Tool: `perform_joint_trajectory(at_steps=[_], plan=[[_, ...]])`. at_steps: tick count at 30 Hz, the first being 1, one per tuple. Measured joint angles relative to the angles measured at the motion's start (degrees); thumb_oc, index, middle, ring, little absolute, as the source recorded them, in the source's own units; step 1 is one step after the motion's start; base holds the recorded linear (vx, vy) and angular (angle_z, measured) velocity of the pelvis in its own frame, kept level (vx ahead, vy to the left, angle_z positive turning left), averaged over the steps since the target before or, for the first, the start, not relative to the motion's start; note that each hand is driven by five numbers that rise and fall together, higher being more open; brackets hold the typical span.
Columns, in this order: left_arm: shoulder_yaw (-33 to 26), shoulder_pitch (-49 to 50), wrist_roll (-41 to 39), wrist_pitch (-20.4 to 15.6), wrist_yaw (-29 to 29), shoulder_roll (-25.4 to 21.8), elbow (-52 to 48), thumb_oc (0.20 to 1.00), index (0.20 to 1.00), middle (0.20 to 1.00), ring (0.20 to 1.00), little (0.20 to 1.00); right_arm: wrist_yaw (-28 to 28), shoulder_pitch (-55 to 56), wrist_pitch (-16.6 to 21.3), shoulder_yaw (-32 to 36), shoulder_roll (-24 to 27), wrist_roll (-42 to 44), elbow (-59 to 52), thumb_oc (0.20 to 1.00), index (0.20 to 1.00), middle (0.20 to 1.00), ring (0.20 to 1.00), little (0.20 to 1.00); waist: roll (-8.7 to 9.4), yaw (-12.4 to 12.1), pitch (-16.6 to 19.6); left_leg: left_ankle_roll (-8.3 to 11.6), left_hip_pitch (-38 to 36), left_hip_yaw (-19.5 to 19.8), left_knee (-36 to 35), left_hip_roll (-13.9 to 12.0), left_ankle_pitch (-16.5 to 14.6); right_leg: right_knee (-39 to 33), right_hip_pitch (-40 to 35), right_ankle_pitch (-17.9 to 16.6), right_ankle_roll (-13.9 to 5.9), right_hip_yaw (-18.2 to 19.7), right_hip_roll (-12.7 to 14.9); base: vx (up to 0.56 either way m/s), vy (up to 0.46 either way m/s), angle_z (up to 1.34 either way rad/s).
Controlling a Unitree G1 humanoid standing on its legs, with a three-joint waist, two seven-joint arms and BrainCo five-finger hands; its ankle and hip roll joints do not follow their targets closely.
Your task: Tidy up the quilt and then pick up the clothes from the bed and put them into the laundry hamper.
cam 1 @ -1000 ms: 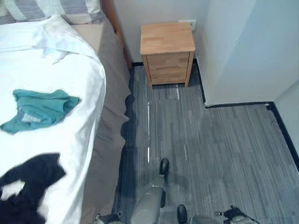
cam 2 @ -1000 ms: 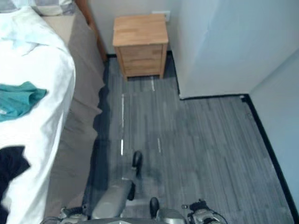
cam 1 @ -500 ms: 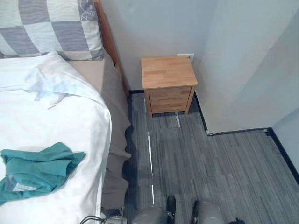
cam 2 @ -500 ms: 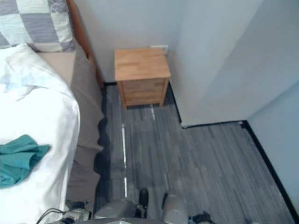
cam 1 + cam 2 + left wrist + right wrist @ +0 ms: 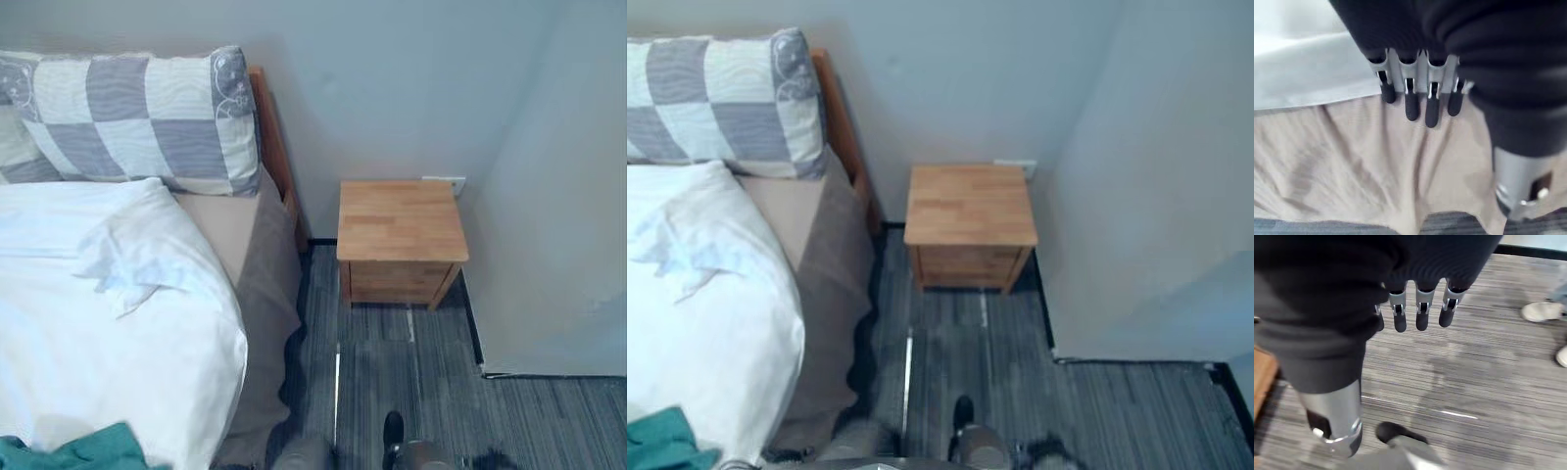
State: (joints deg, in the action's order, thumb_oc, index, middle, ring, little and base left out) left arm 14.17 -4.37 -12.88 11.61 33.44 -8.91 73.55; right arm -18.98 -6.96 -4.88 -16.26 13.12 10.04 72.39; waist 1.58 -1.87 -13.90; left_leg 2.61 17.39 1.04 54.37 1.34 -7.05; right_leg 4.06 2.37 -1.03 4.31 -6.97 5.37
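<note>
1. The white quilt [image 5: 108, 323] covers the bed [image 5: 263, 294]. Its upper corner [image 5: 132, 259] lies rumpled and partly folded just below the checked pillow [image 5: 137, 117]. Judged step: tidying the quilt, not yet begun. To do it well, take the rumpled corner itself, draw it flat toward the pillow, and smooth outward to the bed edge.
2. A teal garment [image 5: 83, 452] lies on the quilt at the near edge of the head view. Flatten the quilt without dragging this item, or lift it clear first. I cannot see a laundry hamper.
3. The left robot hand [image 5: 1418, 100] hangs beside the tan bed skirt [image 5: 1366, 161], fingers straight and relaxed, holding nothing. The white quilt edge [image 5: 1312, 68] runs just above them.
4. The quilt overhangs the side of the bed; a pull toward the aisle would likely slide it off. Work toward the headboard [image 5: 274, 147].
5. The grey carpeted floor [image 5: 421, 382] forms an aisle between the bed and the wall [image 5: 558, 245]. The wooden nightstand [image 5: 400, 235] closes its far end, near the headboard.
6. The right robot hand [image 5: 1418, 313] hangs over the floor, fingers straight, empty. A person's shoes [image 5: 1542, 311] stand nearby; swing the arm with care.
</note>
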Motion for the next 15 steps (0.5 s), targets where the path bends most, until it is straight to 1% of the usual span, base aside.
perform_joint_trajectory(at_steps=[1,2,3,4,5,6,7,8,9,10,11,12,13,14,15], plan=[[0.0,0.2,-0.5,-0.2,-0.2,-0.2,-0.7,1.000,1.000,1.000,1.000,1.000,-0.1,-1.0,0.4,0.0,0.5,0.0,0.0,1.000,1.000,1.000,1.000,1.000,0.29,0.0,-0.4,0.05,1.0,0.2,-5.8,-0.2,0.1,-1.3,-1.9,0.0,-0.40,0.0,0.7,0.25,0.093,-0.16],[-0.1,1.6,-1.7,-0.4,-1.0,-0.1,-1.1,1.000,1.000,1.000,1.000,1.000,-0.2,-1.6,1.3,0.1,0.4,0.0,-0.5,1.000,1.000,1.000,1.000,1.000,0.83,-0.1,-0.9,0.14,1.0,-0.3,-18.8,-0.6,1.4,-3.5,-5.7,0.5,-2.17,-0.2,1.6,0.29,0.101,-0.15],[-0.7,3.2,-2.8,-0.4,-1.9,0.6,-1.1,1.000,1.000,1.000,1.000,1.000,-0.6,-1.2,2.0,-0.1,0.6,0.0,-1.4,1.000,1.000,1.000,1.000,1.000,0.17,-0.2,-0.9,1.08,-1.9,-1.9,-33.2,-1.4,3.8,-4.9,-8.5,1.5,-4.40,-0.5,1.7,0.23,0.068,-0.14],[-0.7,4.2,-2.9,-0.4,-1.9,1.2,-1.1,1.000,1.000,1.000,1.000,1.000,-1.0,-0.8,2.7,-0.3,0.6,0.0,-2.1,1.000,1.000,1.000,1.000,1.000,-0.83,-0.1,-1.0,1.25,-2.5,-2.7,-37.5,-2.1,5.3,-5.3,-10.0,2.4,-5.62,-0.8,1.2,0.18,0.042,-0.12],[-0.8,5.5,-3.2,-0.3,-1.7,2.0,-0.6,1.000,1.000,1.000,1.000,1.000,-1.4,0.2,3.1,-1.2,0.9,0.0,-3.4,1.000,1.000,1.000,1.000,1.000,-2.03,0.0,-0.7,1.47,-2.8,-3.5,-39.8,-3.0,6.0,-5.5,-11.8,3.6,-6.76,-1.0,0.1,0.10,0.023,0.04],[-0.4,6.8,-3.9,-0.2,-1.1,2.8,-0.7,1.000,1.000,1.000,1.000,1.000,-1.8,1.1,3.3,-1.8,1.1,0.0,-4.6,1.000,1.000,1.000,1.000,1.000,-3.59,0.0,-0.3,0.92,-3.3,-3.8,-41.1,-3.6,8.7,-5.4,-13.1,4.1,-7.75,-1.3,-1.1,0.14,0.065,0.40],[0.8,8.4,-4.2,-0.4,0.5,4.3,-0.7,1.000,1.000,1.000,1.000,1.000,-2.5,3.8,3.3,-1.9,0.6,0.3,-5.7,1.000,1.000,1.000,1.000,1.000,-6.11,0.0,-0.3,-1.99,-5.6,-2.2,-43.5,-4.3,13.1,-4.2,-15.3,6.6,-8.20,-2.4,-3.2,0.20,0.130,0.57],[0.4,9.1,-4.4,-0.3,0.3,3.3,-1.4,1.000,1.000,1.000,1.000,1.000,-2.9,4.1,3.1,-2.1,0.5,1.4,-5.9,1.000,1.000,1.000,1.000,1.000,-4.32,-0.6,-0.2,-2.11,-7.5,-2.1,-47.1,-3.3,13.0,-2.1,-14.3,7.5,-7.14,-2.5,-2.4,0.19,0.131,0.62],[0.0,9.6,-4.3,-0.1,0.4,2.7,-1.5,1.000,1.000,1.000,1.000,1.000,-3.4,4.1,3.1,-2.0,-0.3,1.6,-6.0,1.000,1.000,1.000,1.000,1.000,-2.53,-0.5,0.0,-2.19,-9.3,-2.1,-49.9,-2.0,13.1,-1.9,-14.2,8.0,-7.15,-2.7,-1.5,0.15,0.128,0.50],[-1.2,9.9,-4.4,0.8,0.6,2.4,-1.1,1.000,1.000,1.000,1.000,1.000,-4.1,4.5,2.5,-2.0,-1.1,1.8,-6.0,1.000,1.000,1.000,1.000,1.000,-1.24,-0.5,0.3,-3.30,-11.7,-1.4,-53.9,-0.7,15.4,-0.2,-14.6,9.1,-8.28,-2.8,-0.5,0.06,0.072,0.42],[-1.4,10.5,-4.5,1.7,0.4,2.4,-1.0,1.000,1.000,1.000,1.000,1.000,-4.2,4.5,2.0,-1.9,-1.5,1.9,-6.0,1.000,1.000,1.000,1.000,1.000,-1.17,-0.7,0.2,-4.70,-13.8,-1.5,-56.4,-0.6,17.0,2.3,-14.3,9.7,-9.09,-2.6,0.2,0.11,0.083,0.24],[-0.6,11.5,-4.3,2.2,-0.5,2.7,-1.0,1.000,1.000,1.000,1.000,1.000,-4.1,4.3,1.6,-1.6,-1.7,1.9,-6.0,1.000,1.000,1.000,1.000,1.000,-1.39,-0.8,0.2,-5.86,-16.2,-1.6,-58.8,-1.1,17.8,7.2,-13.0,10.5,-10.18,-2.7,0.3,0.10,0.042,-0.10],[1.3,11.6,-4.3,2.2,-1.0,2.7,-1.2,1.000,1.000,1.000,1.000,1.000,-4.0,3.9,1.8,-1.6,-1.6,1.6,-5.9,1.000,1.000,1.000,1.000,1.000,-1.49,-0.9,0.3,-6.80,-17.6,-1.4,-59.0,-2.2,17.1,11.9,-10.2,13.7,-10.31,-2.6,0.2,0.09,0.024,-0.24],[3.3,11.1,-3.5,2.2,-1.0,2.0,-1.0,1.000,1.000,1.000,1.000,1.000,-3.9,3.9,1.9,-2.1,-1.7,1.0,-5.8,1.000,1.000,1.000,1.000,1.000,-0.91,-1.1,0.6,-6.96,-18.0,-1.3,-59.0,-2.5,16.7,9.1,-9.2,13.7,-10.27,-2.0,0.0,0.05,0.000,-0.23],[4.0,11.1,-3.0,2.0,-1.0,1.0,-1.0,1.000,1.000,1.000,1.000,1.000,-3.9,3.8,2.0,-2.2,-2.0,0.4,-5.9,1.000,1.000,1.000,1.000,1.000,-0.01,-1.3,1.1,-6.50,-18.0,-1.3,-59.0,-2.3,16.4,4.8,-8.2,12.7,-10.38,-1.9,-0.1,0.02,-0.006,0.18]])
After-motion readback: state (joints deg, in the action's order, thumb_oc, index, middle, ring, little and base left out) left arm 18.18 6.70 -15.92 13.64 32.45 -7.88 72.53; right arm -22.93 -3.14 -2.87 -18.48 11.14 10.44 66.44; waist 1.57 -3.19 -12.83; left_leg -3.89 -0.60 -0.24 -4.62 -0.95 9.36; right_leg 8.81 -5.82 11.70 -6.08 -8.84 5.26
